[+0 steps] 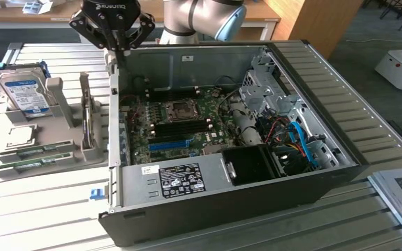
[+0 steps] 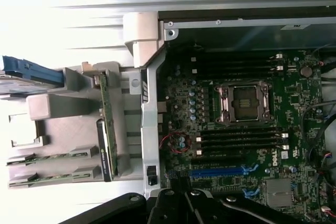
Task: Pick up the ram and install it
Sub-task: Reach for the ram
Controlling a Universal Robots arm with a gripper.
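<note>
A: Which step is this?
B: The pick-up, not yet begun, I'd judge. The black pincer (image 1: 121, 48) hangs closed, apparently empty, above the open grey computer case (image 1: 180, 63).
A: And the ram?
B: The thin green circuit-board stick (image 1: 37, 151) lies in the grey plastic rack (image 1: 58, 97) (well apart). Grasping needs parted fingers.

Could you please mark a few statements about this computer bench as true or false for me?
1. The computer case lies open, with its motherboard exposed. True.
2. The gripper holds the ram. False: its jaws are shut with no ram between them, above the case's far corner, and the ram lies in the grey holder.
3. The hard drive stands in that holder. True.
4. A cooler covers the CPU socket. False: the socket is bare.
</note>
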